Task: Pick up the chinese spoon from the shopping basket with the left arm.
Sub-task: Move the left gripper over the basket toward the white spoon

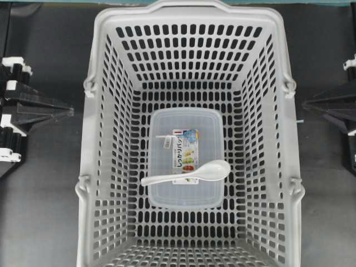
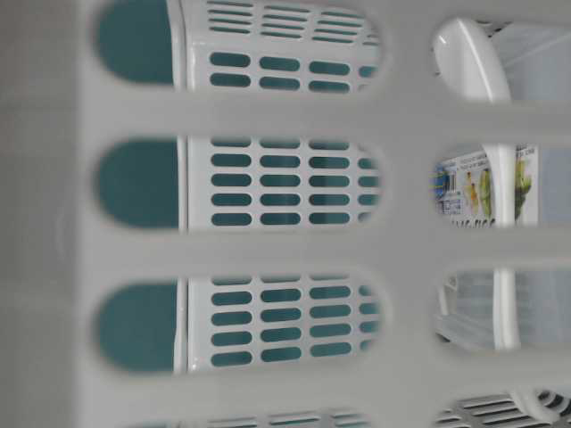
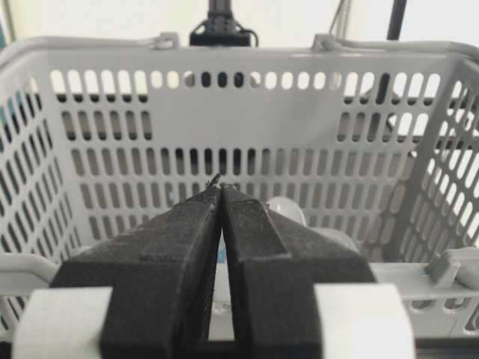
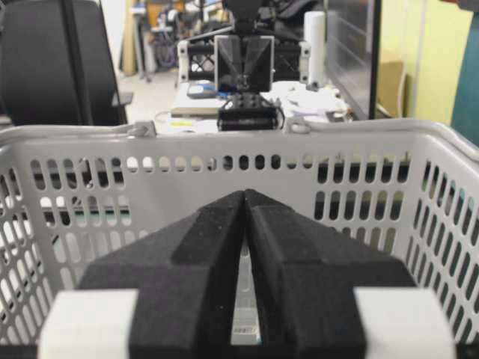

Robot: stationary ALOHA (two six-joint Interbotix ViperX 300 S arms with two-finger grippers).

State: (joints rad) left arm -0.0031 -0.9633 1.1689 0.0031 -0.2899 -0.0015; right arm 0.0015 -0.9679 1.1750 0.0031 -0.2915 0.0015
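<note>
The white chinese spoon (image 1: 189, 173) lies on the lid of a clear container inside the grey shopping basket (image 1: 89, 144), bowl to the right, handle to the left. It also shows in the table-level view (image 2: 468, 58), and its bowl peeks out in the left wrist view (image 3: 288, 209). My left gripper (image 1: 67, 111) is outside the basket's left wall, shut and empty; its tips meet in its wrist view (image 3: 221, 187). My right gripper (image 1: 306, 104) is outside the right wall, shut and empty, as its wrist view shows (image 4: 245, 194).
The clear lidded food container (image 1: 167, 128) with a colourful label (image 2: 464, 187) lies flat on the basket floor under the spoon. The basket's slotted walls (image 3: 224, 105) (image 4: 224, 146) stand between each gripper and the spoon. Its handles lie folded along the rim.
</note>
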